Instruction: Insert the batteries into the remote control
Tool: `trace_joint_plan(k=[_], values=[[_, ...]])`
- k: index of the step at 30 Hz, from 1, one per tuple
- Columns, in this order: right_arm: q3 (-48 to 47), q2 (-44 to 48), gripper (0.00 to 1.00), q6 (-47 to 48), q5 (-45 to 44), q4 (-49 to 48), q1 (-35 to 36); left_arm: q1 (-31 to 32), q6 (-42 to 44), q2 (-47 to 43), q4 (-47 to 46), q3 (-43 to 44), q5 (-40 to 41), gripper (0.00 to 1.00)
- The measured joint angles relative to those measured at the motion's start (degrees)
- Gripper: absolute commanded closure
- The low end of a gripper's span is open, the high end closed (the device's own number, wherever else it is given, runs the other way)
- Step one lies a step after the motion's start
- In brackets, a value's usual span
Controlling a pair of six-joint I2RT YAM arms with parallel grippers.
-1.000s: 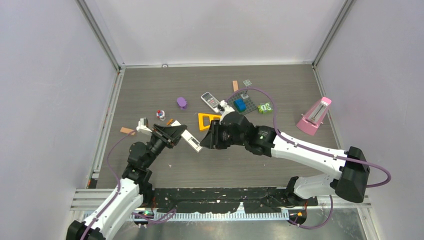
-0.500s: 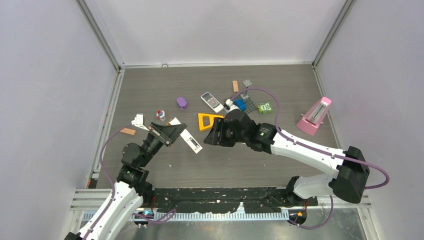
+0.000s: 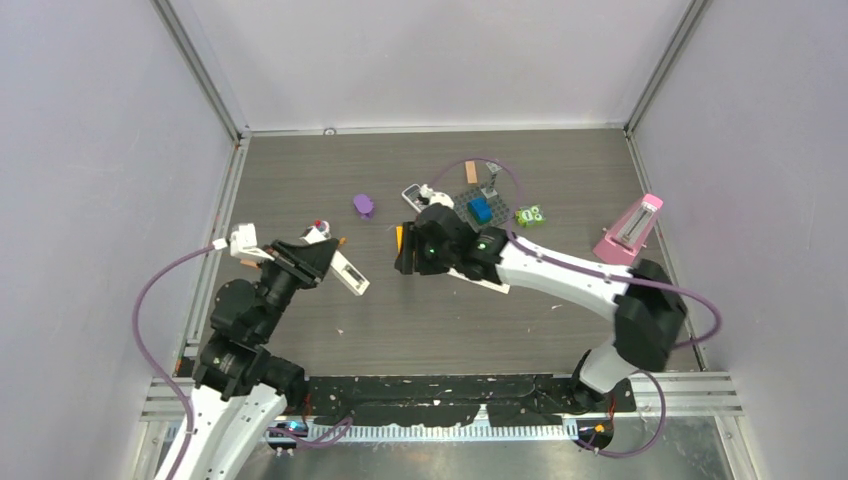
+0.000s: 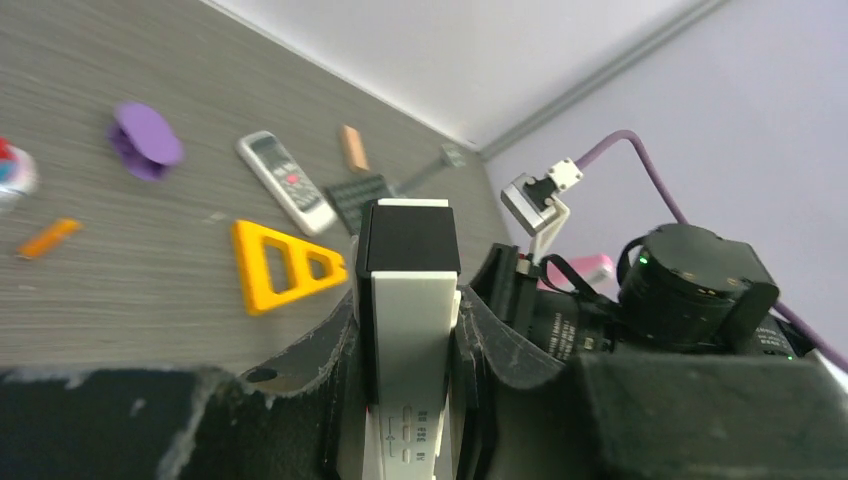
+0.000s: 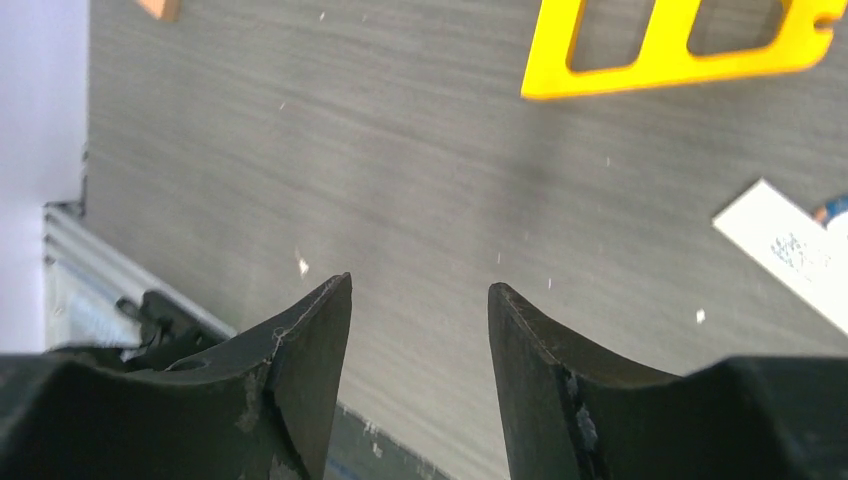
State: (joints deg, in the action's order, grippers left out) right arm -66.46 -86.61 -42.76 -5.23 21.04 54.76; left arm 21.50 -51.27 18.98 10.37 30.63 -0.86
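Left gripper [image 4: 410, 315]: clamped narrow on the remote control [image 3: 345, 272], one finger on each long side, with the black end sticking out past the fingertips.
Remote control: held off the table [image 3: 450, 330], over its left half and nearer the left edge than the middle, tilted with its free end toward the right arm.
Batteries: none could be picked out in any view, so their place could not be told.
Right gripper [image 5: 420, 290]: jaws parted with nothing between them, well above bare wood near the middle of the table, just beside the yellow triangle [image 5: 620, 72].
Step in hand: judged to be the fetch of a first battery, since the handset was already held and the free jaws were empty.
Doing it well: the left arm would do best to hold the handset steady with its compartment side turned up and toward the right arm. The right jaws should straddle a battery across its middle, close squarely so that the round body did not roll out, and carry it in line with the slot and with its ends the right way round.
Risk: a slim cylinder would likely skid on the smooth wood if nudged before the jaws closed.
Farther out: a second, buttoned remote [image 4: 285, 182] lay toward the far edge, a purple piece [image 4: 146, 140] and an orange stick [image 4: 48, 238] lay left of it, and a pink metronome [image 3: 630, 232] stood near the right edge.
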Motion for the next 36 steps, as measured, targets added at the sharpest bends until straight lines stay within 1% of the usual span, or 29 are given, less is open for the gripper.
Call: trace_joint_plan(k=[4, 9, 13, 18, 22, 25, 31, 36], values=[[-9.0, -11.6, 0.45, 0.9, -3.3, 0.4, 0.5, 0.0, 5.9, -1.2, 8.5, 5.8, 7.3, 1.00], [-21.5, -25.4, 0.47, 0.6, -8.0, 0.4, 2.3, 0.0, 11.7, -2.6, 15.6, 11.4, 15.0, 1.00], [-31.5, -35.7, 0.47, 0.6, -11.0, 0.3, 3.8, 0.0, 14.8, -3.3, 19.2, 14.1, 18.1, 1.00], [-43.7, -46.6, 0.46, 1.9, -12.9, 0.2, 4.7, 0.0, 16.2, -4.6, 22.9, 14.5, 19.8, 1.00], [-49.6, -51.7, 0.40, 6.9, -14.5, 0.0, 4.8, 0.0, 16.3, -5.3, 25.0, 14.6, 20.6, 1.00], [-53.4, -54.6, 0.40, 13.5, -16.1, 0.0, 4.8, 0.0, 16.5, -5.7, 26.1, 14.7, 21.2, 1.00], [-54.4, -55.8, 0.39, 24.4, -16.7, -1.7, 4.6, 0.0, 17.0, -6.2, 27.7, 15.5, 22.2, 1.00], [-55.3, -57.4, 0.39, 29.5, -14.9, -5.2, 4.1, 0.0, 16.9, -6.1, 27.7, 15.7, 22.1, 1.00]])
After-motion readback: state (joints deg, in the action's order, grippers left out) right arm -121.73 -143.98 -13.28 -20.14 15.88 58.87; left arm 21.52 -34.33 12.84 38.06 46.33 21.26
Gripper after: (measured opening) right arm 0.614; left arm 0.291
